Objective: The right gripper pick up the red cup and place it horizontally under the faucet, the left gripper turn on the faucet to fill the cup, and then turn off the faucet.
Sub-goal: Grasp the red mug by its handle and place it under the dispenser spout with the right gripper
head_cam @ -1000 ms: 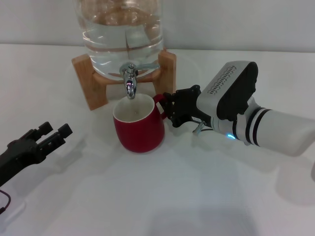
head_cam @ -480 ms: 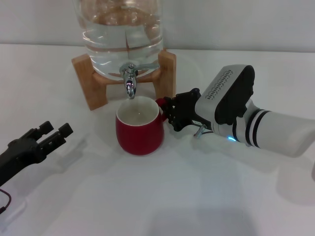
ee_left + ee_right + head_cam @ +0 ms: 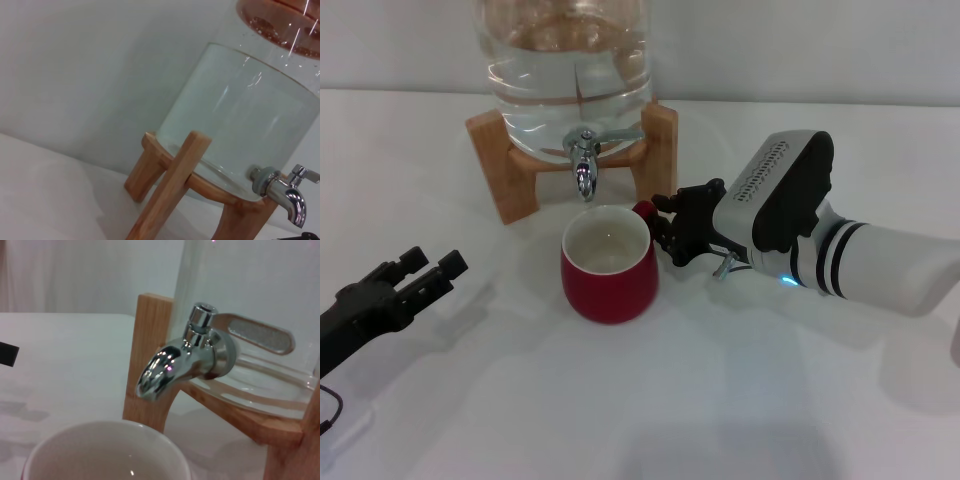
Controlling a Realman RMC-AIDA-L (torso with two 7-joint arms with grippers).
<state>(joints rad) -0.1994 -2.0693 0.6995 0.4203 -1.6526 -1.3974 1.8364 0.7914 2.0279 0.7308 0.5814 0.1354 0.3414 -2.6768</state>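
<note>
The red cup [image 3: 609,265] stands upright on the white table, just in front of the faucet [image 3: 584,172] and a little to the right of its spout. My right gripper [image 3: 660,226] reaches in from the right and is shut on the cup's small handle. In the right wrist view the chrome faucet [image 3: 175,362] hangs above the cup's off-white rim [image 3: 105,450]. Far off at the lower left, my left gripper [image 3: 420,272] rests low over the table, open and holding nothing. The left wrist view shows the faucet [image 3: 285,192] from the side.
The big clear water jar [image 3: 570,70] sits on a wooden stand [image 3: 490,150] at the back of the white table [image 3: 640,400]. A thin cable [image 3: 328,420] trails by the left arm.
The right gripper has shifted the cup slightly to the right and toward me, and the cup now sits level. The left gripper has not moved.
</note>
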